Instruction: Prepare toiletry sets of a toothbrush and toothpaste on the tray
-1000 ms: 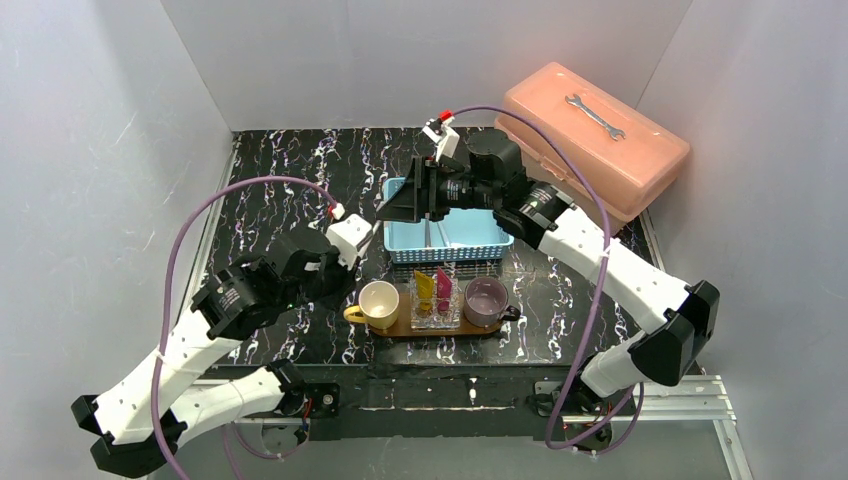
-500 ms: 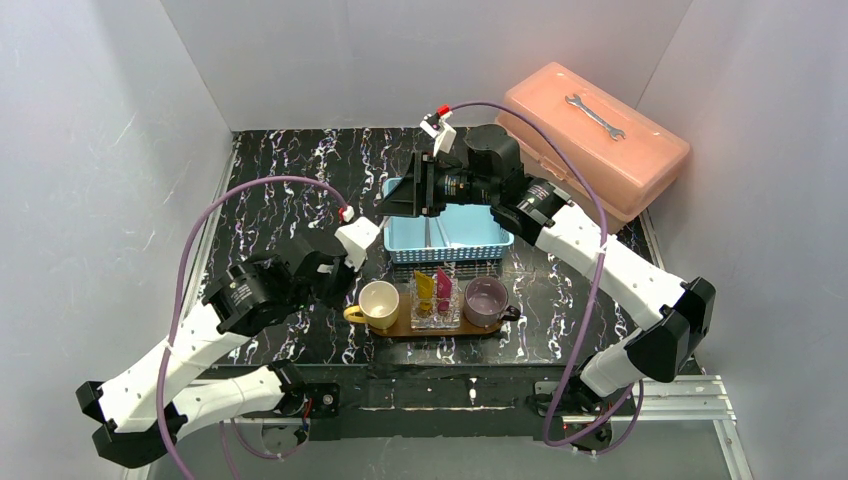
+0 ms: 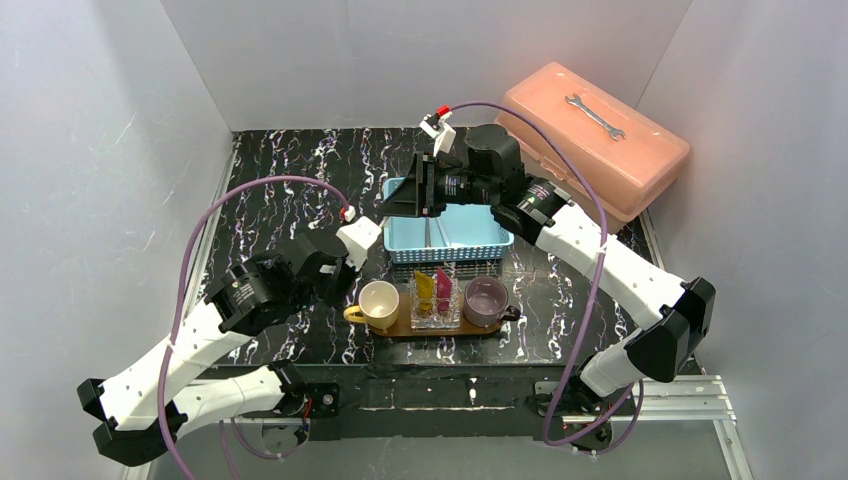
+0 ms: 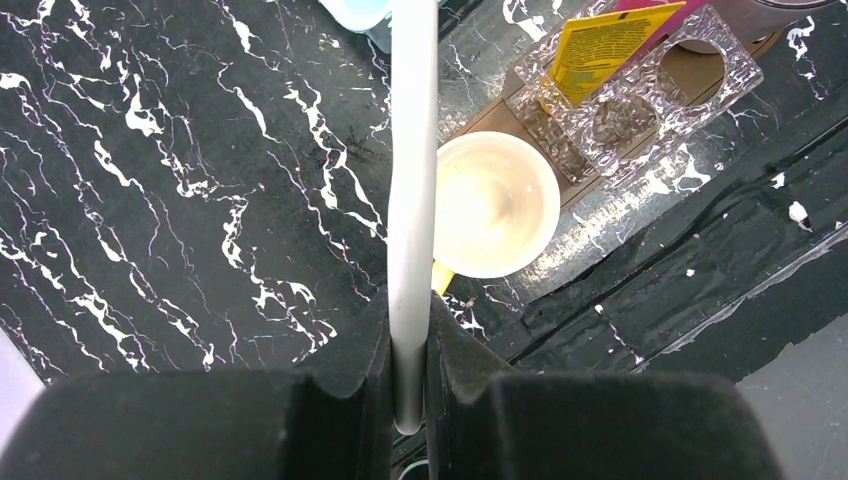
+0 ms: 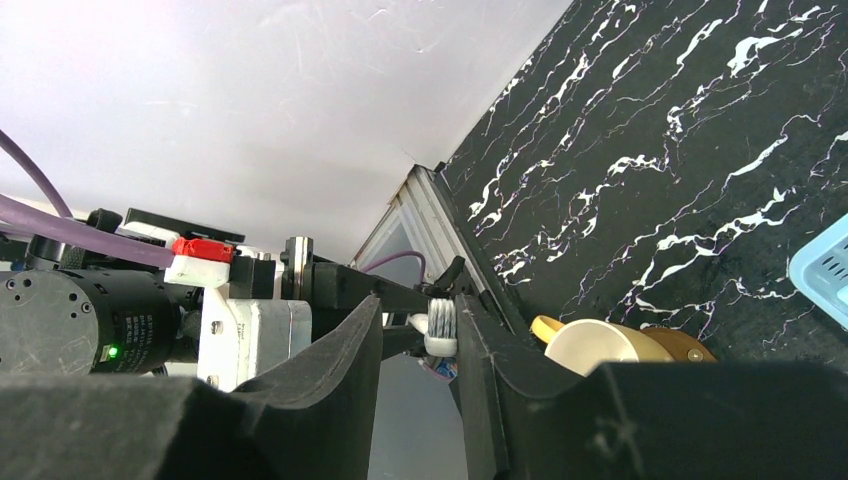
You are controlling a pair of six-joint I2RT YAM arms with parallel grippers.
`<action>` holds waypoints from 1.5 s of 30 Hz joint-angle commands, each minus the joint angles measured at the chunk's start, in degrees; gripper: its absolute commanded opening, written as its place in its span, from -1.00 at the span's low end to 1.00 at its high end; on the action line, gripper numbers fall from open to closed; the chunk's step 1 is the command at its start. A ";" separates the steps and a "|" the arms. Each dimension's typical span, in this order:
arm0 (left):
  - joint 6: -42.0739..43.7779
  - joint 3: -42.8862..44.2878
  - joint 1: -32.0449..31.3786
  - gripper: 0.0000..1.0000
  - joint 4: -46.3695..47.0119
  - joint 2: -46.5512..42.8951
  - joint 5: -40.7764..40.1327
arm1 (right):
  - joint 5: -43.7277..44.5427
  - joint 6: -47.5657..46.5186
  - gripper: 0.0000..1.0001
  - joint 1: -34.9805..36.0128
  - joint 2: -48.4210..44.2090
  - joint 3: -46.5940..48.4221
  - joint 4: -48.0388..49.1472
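My left gripper (image 4: 408, 310) is shut on the handle of a pale toothbrush (image 4: 412, 170), which rises past a cream cup (image 4: 497, 205). In the top view this gripper (image 3: 345, 268) hovers left of the brown tray (image 3: 440, 330). My right gripper (image 5: 420, 320) is open, and the brush's bristle head (image 5: 441, 328) sits between its jaws, close to the right finger. From above, the right gripper (image 3: 387, 210) is over the basket's left end. The yellow toothpaste (image 3: 424, 286) and pink toothpaste (image 3: 443, 288) stand in a clear container (image 3: 435, 314) on the tray. Another toothbrush (image 3: 428, 232) lies in the blue basket (image 3: 480, 238).
A purple cup (image 3: 485, 299) stands at the tray's right end and the cream cup (image 3: 379, 303) at its left. A salmon toolbox (image 3: 600, 135) with a wrench on its lid sits at the back right. White walls close in the black marbled table.
My left gripper has barely moved, still holding the toothbrush up toward the right gripper. The right gripper rose a little over the basket. Both have hardly moved in the last half second.
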 commanded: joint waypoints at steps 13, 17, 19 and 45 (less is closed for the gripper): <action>0.19 0.96 -0.29 -1.00 -1.36 -0.24 -2.09 | -2.82 1.38 -0.31 0.11 0.10 -0.73 2.79; 0.15 0.96 -0.33 -1.00 -1.43 -0.33 -2.27 | -3.10 1.88 -0.33 0.20 0.21 -1.18 3.27; 0.11 0.96 -0.31 -1.00 -1.37 -0.33 -2.35 | -3.10 2.04 -0.35 0.20 0.27 -1.32 3.42; -2.00 1.43 -0.31 0.10 -1.24 -0.68 1.86 | -1.62 -1.73 -0.97 0.99 -2.12 -1.11 0.56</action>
